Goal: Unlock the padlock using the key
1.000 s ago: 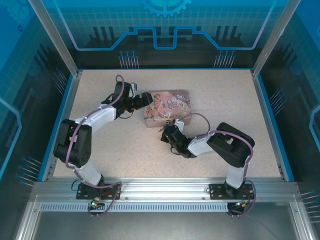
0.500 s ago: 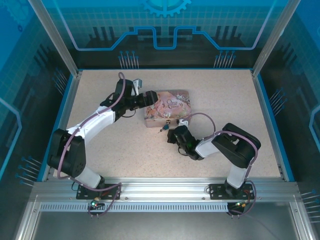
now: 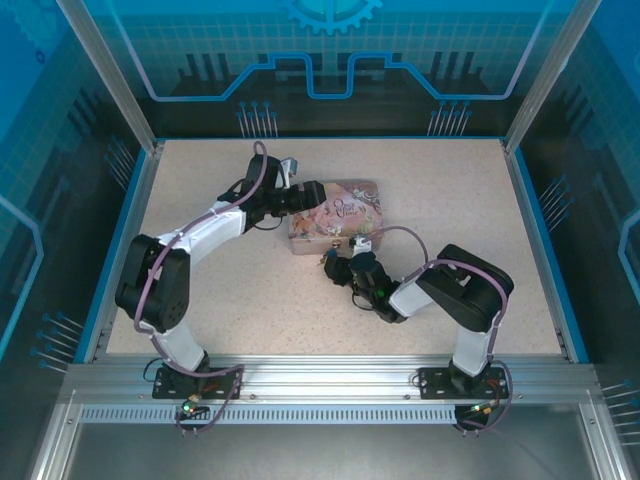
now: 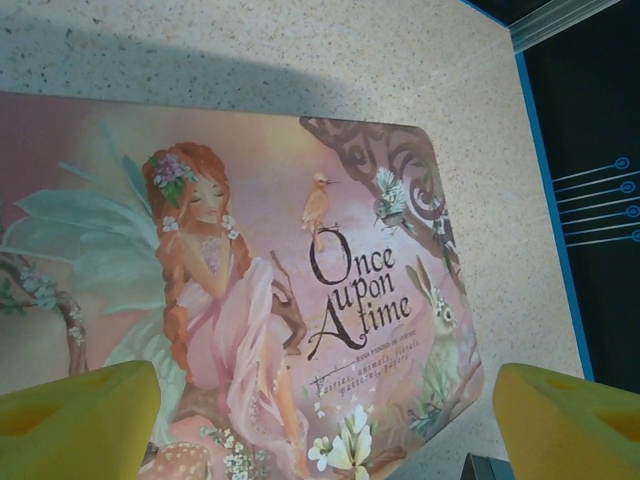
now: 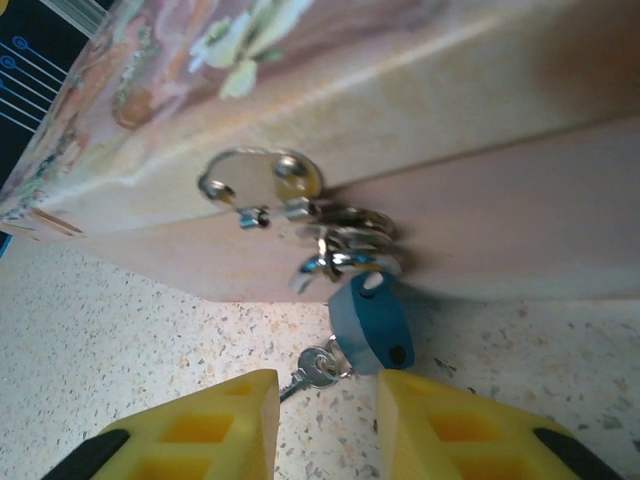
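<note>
Teal padlock (image 5: 371, 322) just beyond right jaws

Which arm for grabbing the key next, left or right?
Right, likely. The right gripper is open and faces the key, which lies just under the padlock at the tin's front. The left gripper hovers open over the lid, away from both.
</note>
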Tool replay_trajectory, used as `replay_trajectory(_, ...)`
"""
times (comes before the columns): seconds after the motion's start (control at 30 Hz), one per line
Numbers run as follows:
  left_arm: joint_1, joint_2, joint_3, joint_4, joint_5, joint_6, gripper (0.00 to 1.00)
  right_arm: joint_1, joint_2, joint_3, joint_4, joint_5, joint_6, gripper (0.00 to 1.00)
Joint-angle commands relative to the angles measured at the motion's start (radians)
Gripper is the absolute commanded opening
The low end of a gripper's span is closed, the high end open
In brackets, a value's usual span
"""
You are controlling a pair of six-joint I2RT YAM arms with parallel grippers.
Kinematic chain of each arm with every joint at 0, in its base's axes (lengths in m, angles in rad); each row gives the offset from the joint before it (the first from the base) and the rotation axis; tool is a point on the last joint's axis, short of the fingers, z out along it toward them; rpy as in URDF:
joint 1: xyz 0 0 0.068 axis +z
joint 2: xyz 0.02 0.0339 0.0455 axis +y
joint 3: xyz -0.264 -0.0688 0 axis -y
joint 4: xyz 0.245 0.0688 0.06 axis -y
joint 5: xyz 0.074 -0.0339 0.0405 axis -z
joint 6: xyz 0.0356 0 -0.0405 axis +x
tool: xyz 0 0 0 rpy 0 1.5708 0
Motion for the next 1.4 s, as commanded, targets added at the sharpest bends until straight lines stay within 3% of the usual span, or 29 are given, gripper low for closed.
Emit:
replay_trajectory(0.0,-0.001,0.017,0.038,0.003,0.029,0.005,0.88,-0.012,0.015,-0.019,0.044,0.014,0.035,0.28)
replay_trajectory(0.43,-0.001,0.043,0.049,0.0,0.03,0.004,0.88,-0.044,0.063,-0.03,0.078,0.001,0.067,0.27)
replay_trajectory(0.8,0.0,0.045,0.05,-0.006,0.028,0.008,0.88,-0.049,0.143,0.023,0.144,-0.083,0.071,0.25)
replay_trajectory(1.17,-0.001,0.047,0.049,-0.017,0.015,0.014,0.88,-0.065,0.113,-0.013,0.173,-0.069,0.071,0.02)
replay_trajectory(1.37,-0.001,0.046,0.042,-0.03,-0.002,0.027,0.88,-0.085,0.072,-0.037,0.2,-0.08,0.064,0.0)
